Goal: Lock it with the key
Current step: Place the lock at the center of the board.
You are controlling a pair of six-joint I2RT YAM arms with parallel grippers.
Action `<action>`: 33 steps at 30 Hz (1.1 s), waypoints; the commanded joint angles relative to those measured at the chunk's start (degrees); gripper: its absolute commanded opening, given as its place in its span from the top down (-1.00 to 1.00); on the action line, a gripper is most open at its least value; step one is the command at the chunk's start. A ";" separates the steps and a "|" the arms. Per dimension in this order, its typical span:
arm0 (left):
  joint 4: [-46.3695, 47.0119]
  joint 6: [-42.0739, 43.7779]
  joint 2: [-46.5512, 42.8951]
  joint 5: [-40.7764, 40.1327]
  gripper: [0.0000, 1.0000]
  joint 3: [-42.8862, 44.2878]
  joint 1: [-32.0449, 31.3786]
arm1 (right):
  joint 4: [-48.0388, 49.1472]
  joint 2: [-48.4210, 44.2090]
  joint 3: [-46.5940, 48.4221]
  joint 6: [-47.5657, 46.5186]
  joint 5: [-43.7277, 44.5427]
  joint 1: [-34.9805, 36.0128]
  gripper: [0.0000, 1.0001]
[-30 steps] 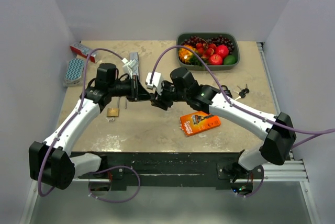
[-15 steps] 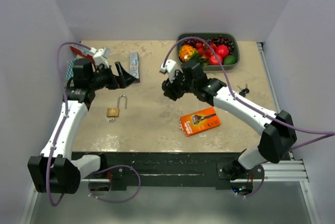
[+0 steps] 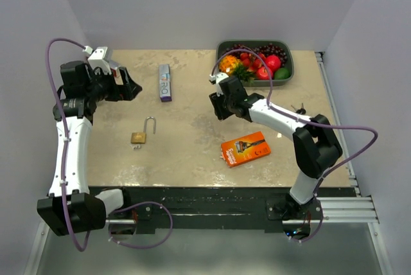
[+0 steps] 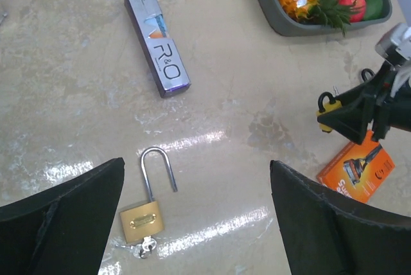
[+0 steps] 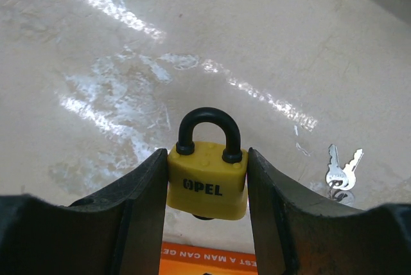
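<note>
Right gripper (image 5: 207, 159): clamped on yellow padlock (image 5: 207, 185), shackle up, above tabletop (image 3: 192, 150) centre. Left gripper (image 4: 196, 182): spread wide, empty, by left edge. Brass padlock (image 4: 142, 220): shackle raised, left of centre. Loose keys (image 5: 340, 171): near right edge; advise steady, square insertion.

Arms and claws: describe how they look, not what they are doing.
The left arm and right arm share white tubular links, black joints and black bases. A purple cable loops off each wrist. The left claw and right claw are black, with two broad wedge-shaped fingers and a small white block at the wrist.
</note>
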 commanded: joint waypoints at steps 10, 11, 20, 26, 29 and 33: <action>-3.00 3.03 -3.61 2.12 -0.98 -0.29 0.31 | 0.83 8.27 5.13 10.95 13.13 -3.44 1.00; -2.92 3.03 -3.79 2.30 -0.98 -0.56 0.31 | 1.00 8.88 5.22 11.21 13.31 -3.71 1.00; -6.34 8.11 -2.03 4.59 -0.98 -1.26 0.39 | 0.57 11.26 5.84 13.50 12.00 -5.99 1.00; -12.21 14.61 1.30 2.83 -0.98 -1.44 0.39 | -2.07 11.97 6.89 14.91 10.59 -7.05 0.18; -15.30 20.49 3.58 4.15 -0.98 -1.09 0.31 | -2.42 10.56 6.10 15.52 10.32 -7.14 -0.25; -22.41 29.38 6.93 3.19 -0.98 -0.91 0.48 | -2.51 9.16 5.40 15.18 9.18 -7.23 -0.39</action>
